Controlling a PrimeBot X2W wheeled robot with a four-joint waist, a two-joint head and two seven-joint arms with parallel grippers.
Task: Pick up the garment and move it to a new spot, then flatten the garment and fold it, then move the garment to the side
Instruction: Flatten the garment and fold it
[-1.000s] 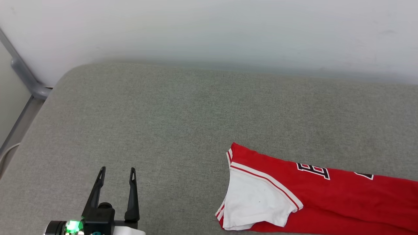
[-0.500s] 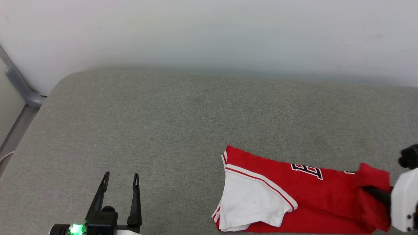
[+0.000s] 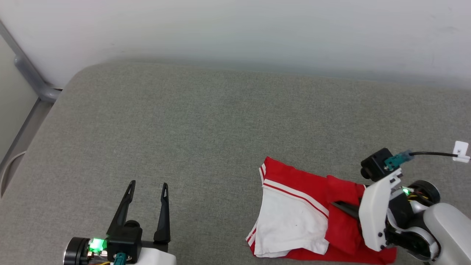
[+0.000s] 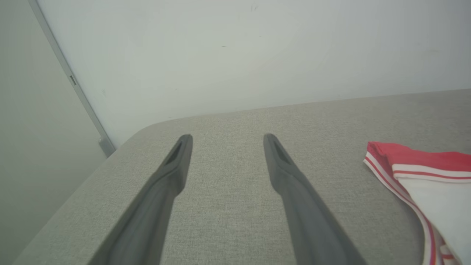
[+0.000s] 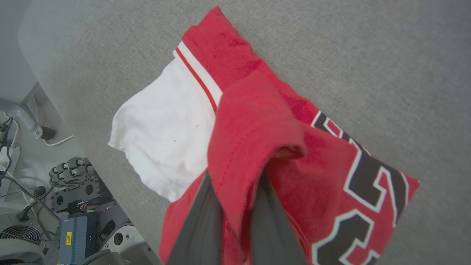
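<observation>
1. Head view: the garment point(image 3: 294, 184) lies on the grey cushion point(image 3: 206, 125), toward its near right part, with the white sleeve point(image 3: 290, 221) spread flat at the left end. The right gripper point(image 3: 340, 205) is clamped on a red fold of it. The fold is lifted and doubled over the body, pointing toward the sleeve, so we judge that this is the folding step, with one end being laid across the other. The right arm enters from the lower right, its wrist turned so that the fingers point leftward across the cloth and its pale housing hangs above the red fabric. The left gripper point(image 3: 148, 184) sits at the lower left with its jaws apart and nothing in them, aimed up the view toward the wall point(image 3: 235, 29). It is well apart from the garment, and we take it to be parked out of the way.

2. Left wrist view: the two fingers point(image 4: 176, 169) stand wide over bare cushion. The sleeve's striped trim shows at the right edge, not touching them.

3. Right wrist view: the dark fingers point(image 5: 204, 224) are drawn close together with a red layer pinched between them. The flap drapes over their tips and covers part of the sleeve seam. The black print point(image 5: 368, 176) shows on the layer lying beneath, to the right. We read this arm as low and looking down onto the cloth, well placed to lay the flap flat.
</observation>
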